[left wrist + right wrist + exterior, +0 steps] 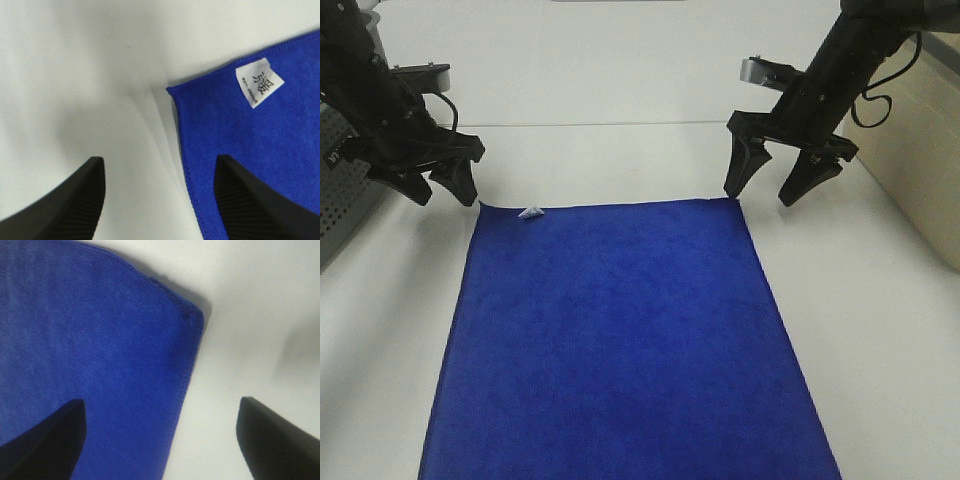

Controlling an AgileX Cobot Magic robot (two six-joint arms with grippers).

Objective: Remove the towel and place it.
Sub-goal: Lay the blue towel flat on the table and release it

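Towel [620, 340] flat on table [620, 160], centre to near edge. Left gripper [445, 195] and right gripper [760, 195] wide, empty, above far corners. Best lower straight, pinch both corners evenly.

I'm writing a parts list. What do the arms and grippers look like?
Both arms are black. The left gripper and right gripper each end in two curved, tapering black jaws. The right wrist carries a grey block and a looping black cable.
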